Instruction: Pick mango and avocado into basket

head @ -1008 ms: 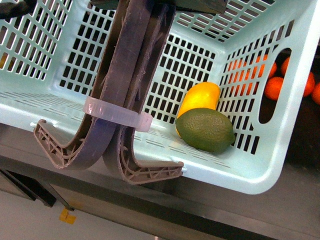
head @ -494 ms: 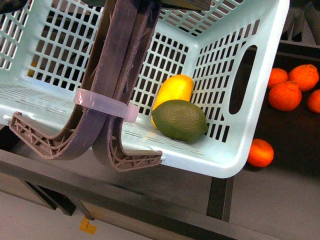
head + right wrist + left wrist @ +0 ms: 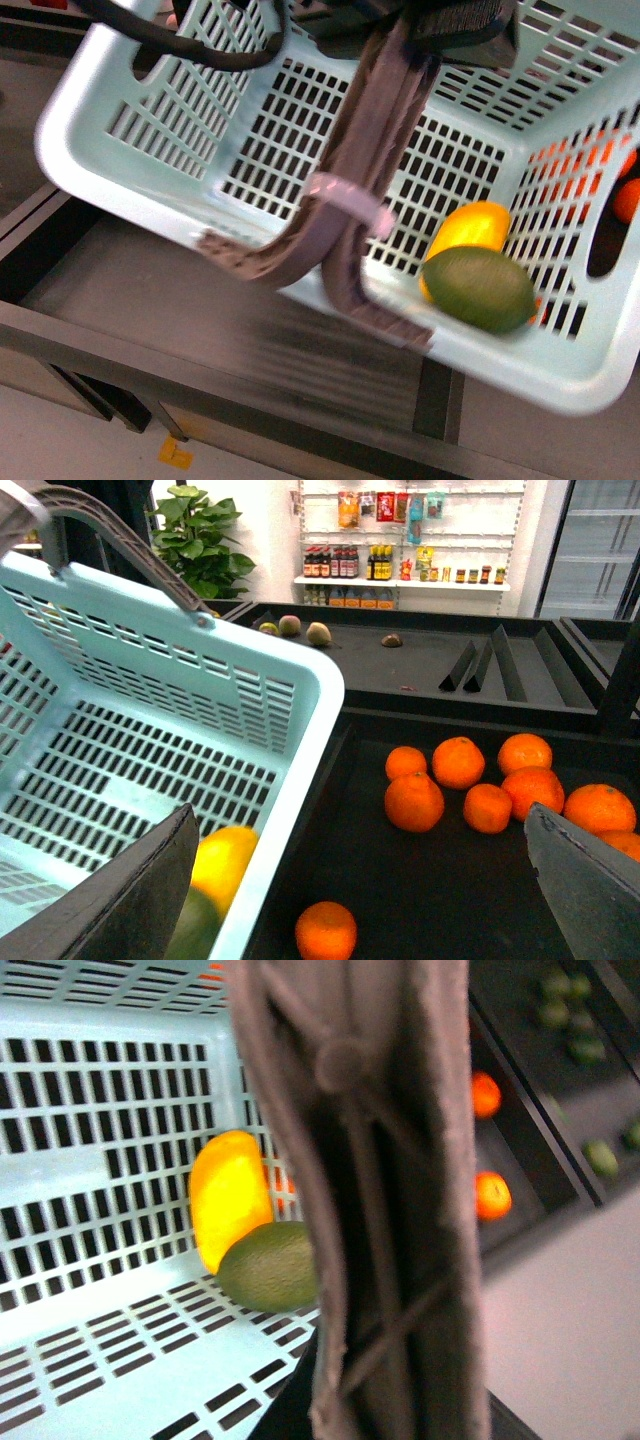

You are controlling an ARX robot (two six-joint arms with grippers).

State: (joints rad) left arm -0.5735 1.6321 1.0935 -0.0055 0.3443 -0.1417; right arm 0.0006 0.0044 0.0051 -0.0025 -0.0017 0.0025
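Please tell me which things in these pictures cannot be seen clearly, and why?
- Left gripper: left wrist view, hidden behind the grey-brown handles.
- Avocado: right wrist view, mostly behind a dark finger.
- Mango: front view, blurred; its lower end is behind the avocado.
- Basket: front view, cut by the edges.

Loose oranges [image 3: 470, 780] were seen scattered in a dark display bin [image 3: 430, 880]; bottles and packets were stocked on a white wall shelf [image 3: 400, 575], a leafy plant [image 3: 200, 535] beside it.
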